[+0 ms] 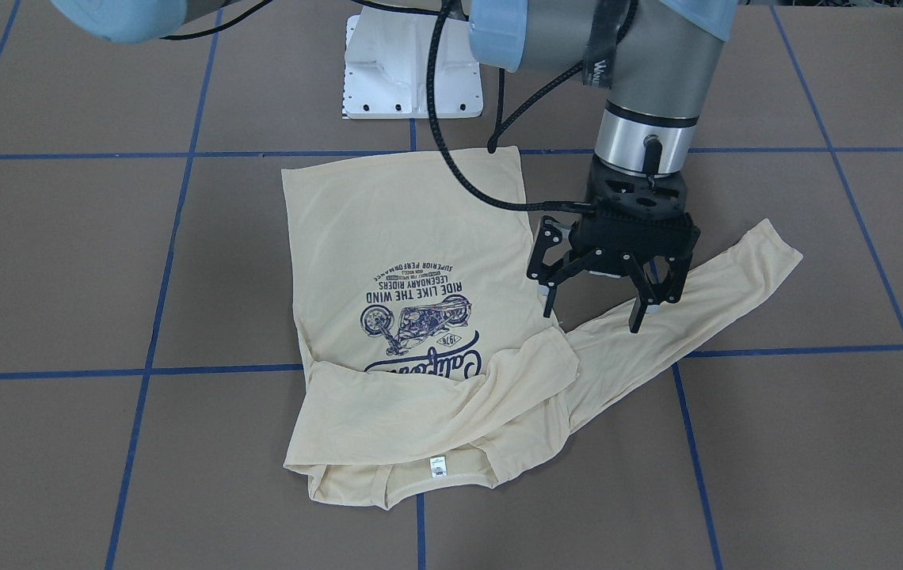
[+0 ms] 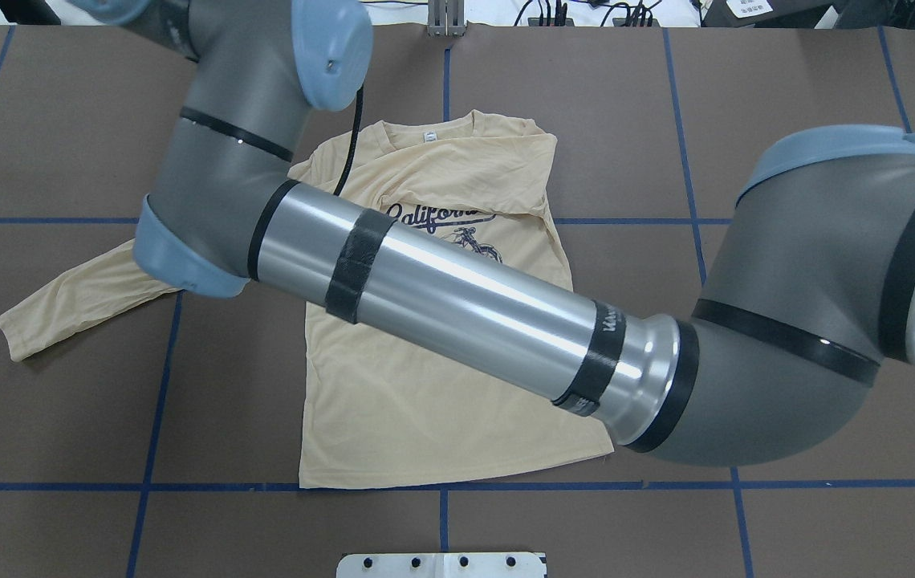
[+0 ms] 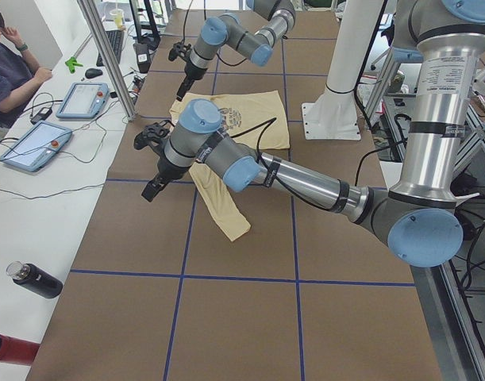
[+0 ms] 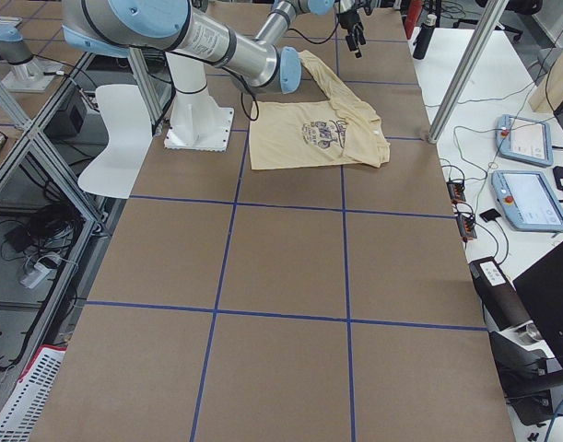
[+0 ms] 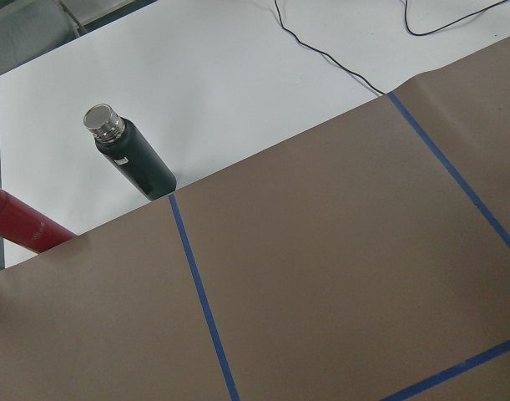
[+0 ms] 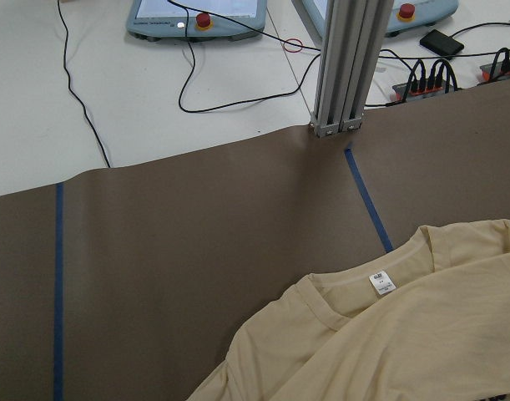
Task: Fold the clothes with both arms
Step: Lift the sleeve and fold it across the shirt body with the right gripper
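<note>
The cream-yellow T-shirt lies flat and print-up on the brown table, its navy motorcycle print partly covered by one sleeve folded across the chest. The collar with its white neck label points away from the robot, and the straight hem runs along a blue tape line.

The left gripper hangs with its jaws spread wide and nothing between them. The shirt's body edge is under one fingertip and the outstretched sleeve under the other; neither touches the cloth. Beyond that sleeve's cuff, bare table runs on outward.

The right gripper is high over the shirt's far side, and its jaws are wide open.
</note>
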You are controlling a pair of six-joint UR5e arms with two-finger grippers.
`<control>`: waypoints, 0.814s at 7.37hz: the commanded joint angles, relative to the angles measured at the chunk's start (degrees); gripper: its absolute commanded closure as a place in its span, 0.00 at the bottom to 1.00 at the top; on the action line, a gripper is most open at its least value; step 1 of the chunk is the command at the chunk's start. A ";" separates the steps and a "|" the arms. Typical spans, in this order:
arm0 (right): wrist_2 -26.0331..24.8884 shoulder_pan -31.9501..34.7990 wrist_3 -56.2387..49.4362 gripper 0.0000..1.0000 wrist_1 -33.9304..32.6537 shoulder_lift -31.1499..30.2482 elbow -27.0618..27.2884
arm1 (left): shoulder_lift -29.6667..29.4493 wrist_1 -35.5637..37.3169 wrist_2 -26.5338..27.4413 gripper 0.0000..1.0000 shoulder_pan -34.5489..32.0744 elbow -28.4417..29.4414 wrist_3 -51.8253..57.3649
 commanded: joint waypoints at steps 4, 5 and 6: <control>25.23 21.03 -30.92 0.00 -1.92 -36.98 37.17 | 7.50 -20.09 6.12 0.00 16.76 1.92 -20.42; 30.48 26.74 -40.58 0.00 -1.75 -47.62 45.36 | 10.31 -24.33 8.95 0.00 20.54 1.92 -24.40; 35.15 31.93 -50.95 0.00 -1.22 -57.47 50.49 | 13.39 -27.77 11.59 0.00 23.53 1.92 -25.39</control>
